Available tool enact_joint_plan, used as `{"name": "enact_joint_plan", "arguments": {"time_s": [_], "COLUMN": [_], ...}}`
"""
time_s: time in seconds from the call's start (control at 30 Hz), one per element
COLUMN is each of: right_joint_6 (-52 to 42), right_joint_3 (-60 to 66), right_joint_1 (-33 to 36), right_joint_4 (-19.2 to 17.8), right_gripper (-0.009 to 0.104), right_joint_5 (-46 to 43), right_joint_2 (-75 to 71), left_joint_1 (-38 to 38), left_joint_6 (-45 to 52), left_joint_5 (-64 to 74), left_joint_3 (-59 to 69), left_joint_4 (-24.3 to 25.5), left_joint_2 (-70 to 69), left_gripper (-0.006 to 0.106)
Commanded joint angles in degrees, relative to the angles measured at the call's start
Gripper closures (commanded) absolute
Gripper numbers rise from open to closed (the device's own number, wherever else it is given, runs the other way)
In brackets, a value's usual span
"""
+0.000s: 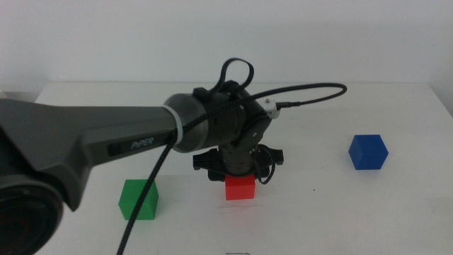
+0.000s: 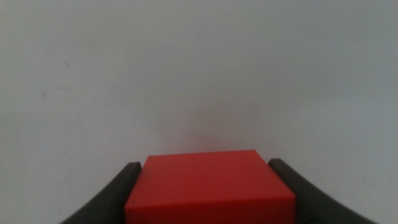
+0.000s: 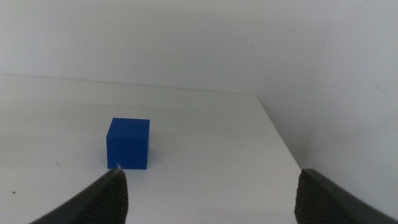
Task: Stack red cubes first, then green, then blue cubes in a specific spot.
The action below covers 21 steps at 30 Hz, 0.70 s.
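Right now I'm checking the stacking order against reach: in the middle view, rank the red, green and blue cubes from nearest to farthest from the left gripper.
1. red cube, between the left gripper jaws, centre front.
2. green cube, on the table to its left.
3. blue cube, far right.

I count three cubes, one of each colour. One red cube (image 1: 240,188) is at the centre. One green cube (image 1: 139,199) lies at its nine o'clock. One blue cube (image 1: 368,152) lies at its two o'clock. I see two pincers of mine: the left pincer (image 2: 210,193) and the right pincer (image 3: 208,193).
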Motion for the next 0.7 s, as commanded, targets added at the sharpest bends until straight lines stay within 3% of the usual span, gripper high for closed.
{"name": "enact_joint_plan", "arguments": {"time_s": [0.0,0.67], "right_joint_6": [-0.36,-0.36], "right_joint_3": [-1.03,-1.03], "right_joint_1": [-0.27,-0.27], "right_joint_4": [-0.52,-0.52], "right_gripper": [0.001,0.001], "right_joint_5": [-4.43,-4.43], "right_joint_2": [-1.30,-1.30], "left_joint_1": [-0.33,-0.51], "left_joint_6": [-0.79,-0.59], "left_joint_5": [-2.88,-2.73], "left_joint_3": [-1.84,-1.84], "left_joint_4": [0.38,-1.50], "left_joint_2": [-2.42,0.12], "left_gripper": [0.070,0.070]}}
